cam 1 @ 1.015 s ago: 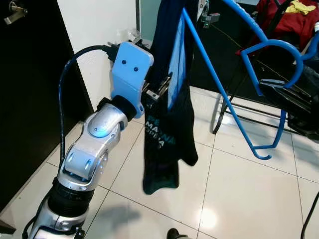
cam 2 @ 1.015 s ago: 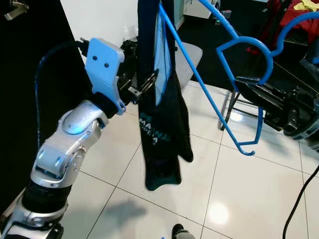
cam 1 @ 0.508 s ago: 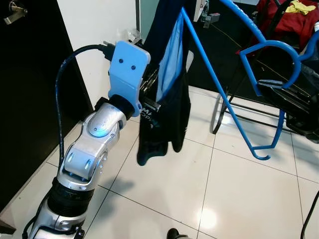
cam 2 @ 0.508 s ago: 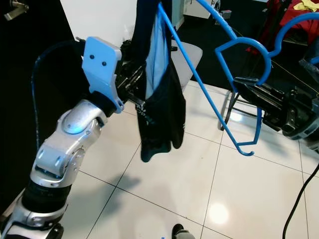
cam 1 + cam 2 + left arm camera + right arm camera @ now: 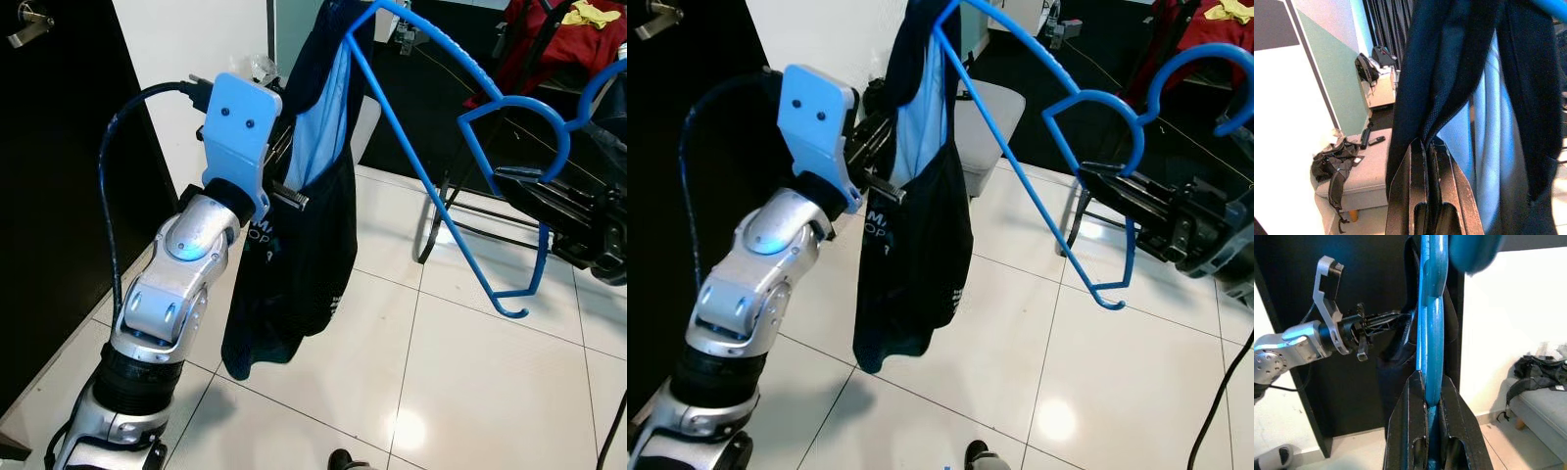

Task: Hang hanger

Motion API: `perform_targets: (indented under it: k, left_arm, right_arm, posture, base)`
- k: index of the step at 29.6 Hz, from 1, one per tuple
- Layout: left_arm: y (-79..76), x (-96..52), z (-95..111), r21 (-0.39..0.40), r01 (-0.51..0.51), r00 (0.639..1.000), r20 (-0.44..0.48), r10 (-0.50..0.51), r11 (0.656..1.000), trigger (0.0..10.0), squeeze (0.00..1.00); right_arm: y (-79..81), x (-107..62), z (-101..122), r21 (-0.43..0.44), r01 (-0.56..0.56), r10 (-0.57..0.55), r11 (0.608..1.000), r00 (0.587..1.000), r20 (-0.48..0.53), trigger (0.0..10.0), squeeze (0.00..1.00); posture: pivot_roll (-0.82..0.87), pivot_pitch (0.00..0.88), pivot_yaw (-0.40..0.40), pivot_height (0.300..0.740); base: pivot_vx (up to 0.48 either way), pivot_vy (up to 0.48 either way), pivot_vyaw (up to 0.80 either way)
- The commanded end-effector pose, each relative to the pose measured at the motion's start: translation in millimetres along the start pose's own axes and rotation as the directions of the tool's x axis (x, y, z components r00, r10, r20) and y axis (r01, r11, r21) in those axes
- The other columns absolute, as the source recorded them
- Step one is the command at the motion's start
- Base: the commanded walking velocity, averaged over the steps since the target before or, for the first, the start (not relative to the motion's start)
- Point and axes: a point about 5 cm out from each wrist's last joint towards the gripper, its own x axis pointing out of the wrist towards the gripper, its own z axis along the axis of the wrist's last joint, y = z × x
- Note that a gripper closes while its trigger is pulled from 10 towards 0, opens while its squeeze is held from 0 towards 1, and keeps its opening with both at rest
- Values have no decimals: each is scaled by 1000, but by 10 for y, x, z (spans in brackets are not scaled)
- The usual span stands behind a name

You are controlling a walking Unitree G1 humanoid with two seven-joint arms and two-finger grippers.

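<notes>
A blue plastic hanger (image 5: 421,164) slants across the middle of the eye views, with its hook end at the right. My right gripper (image 5: 1107,186) is shut on it near the hook, and its fingers (image 5: 1405,416) clamp the blue bar. A dark navy garment (image 5: 304,264) with a light blue lining hangs from the hanger's upper left end. My left gripper (image 5: 284,191) is shut on the garment's edge at chest height. In the left wrist view the dark fabric (image 5: 1449,73) runs down between the closed fingertips.
A black door (image 5: 49,196) and a white wall stand close on the left. A chair with black metal legs (image 5: 470,220) and red clothing (image 5: 578,39) sits behind the hanger. A grey bench (image 5: 1366,171) carries a black bag (image 5: 1332,166). White floor tiles (image 5: 470,372) lie below.
My left gripper has drawn the garment's edge to the left, and the hem has swung left and lower. The hanger's upper end has come down into view.
</notes>
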Motion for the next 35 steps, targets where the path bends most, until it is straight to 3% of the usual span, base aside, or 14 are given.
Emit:
perform_targets:
  k: [1, 4, 5, 11, 12, 21, 24, 25, 28, 30, 35]
  left_arm:
    - [89, 38, 78, 32, -18, 999, 41, 17, 999, 902, 0]
    - [301, 138, 214, 12, -72, 993, 96, 70, 997, 196, 0]
    - [301, 138, 214, 12, -72, 993, 96, 70, 997, 196, 0]
    - [417, 188, 313, 20, -93, 987, 132, 90, 995, 824, 0]
    - [485, 224, 395, -3, -93, 982, 164, 92, 996, 1098, 0]
    - [439, 240, 432, -41, -54, 981, 184, 60, 998, 1216, 0]
    - [392, 252, 425, -63, -32, 981, 187, 43, 998, 1882, 0]
    - [375, 259, 421, -70, -23, 982, 188, 36, 997, 2039, 0]
    - [364, 268, 416, -72, -15, 982, 186, 28, 997, 2157, 0]
    - [343, 283, 399, -78, -1, 984, 175, 15, 997, 2941, 0]
    - [340, 290, 390, -80, 4, 985, 172, 10, 997, 2941, 0]
  right_arm:
    - [10, 13, -69, -27, 18, -20, 999, 999, -43, 10000, 0]
    - [-25, -3, -223, -34, 77, -80, 996, 991, -109, 10000, 0]
    - [-25, -3, -223, -34, 77, -80, 996, 991, -109, 10000, 0]
    - [-50, -11, -315, -34, 114, -118, 993, 982, -146, 10000, 0]
    - [-95, -30, -442, -39, 169, -173, 985, 963, -208, 10000, 0]
    - [-90, -22, -554, -40, 183, -187, 982, 947, -262, 10000, 0]
    - [44, 37, -647, -2, 106, -101, 994, 950, -295, 10000, 0]
    - [152, 70, -663, 38, 37, -24, 999, 957, -288, 10000, 0]
    - [242, 93, -654, 73, -20, 39, 997, 963, -268, 10000, 0]
    - [369, 98, -607, 125, -106, 133, 986, 963, -233, 10000, 0]
    - [397, 94, -600, 136, -124, 153, 983, 962, -227, 10000, 0]
  posture:
    - [-28, 179, -11, 740]
    - [-26, 180, -9, 740]
    - [-26, 180, -9, 740]
    - [-25, 181, -6, 740]
    - [-25, 182, -6, 740]
    - [-25, 183, -7, 740]
    - [-25, 184, -9, 740]
    - [-22, 184, -9, 740]
    - [-22, 184, -8, 740]
    - [-25, 183, -6, 740]
    - [-27, 182, -5, 740]
  base:
    - [0, 0, 0]
    - [0, 0, 0]
    - [0, 0, 0]
    - [0, 0, 0]
    - [0, 0, 0]
    - [0, 0, 0]
    - [0, 0, 0]
    - [0, 0, 0]
    - [0, 0, 0]
    - [0, 0, 0]
    - [0, 0, 0]
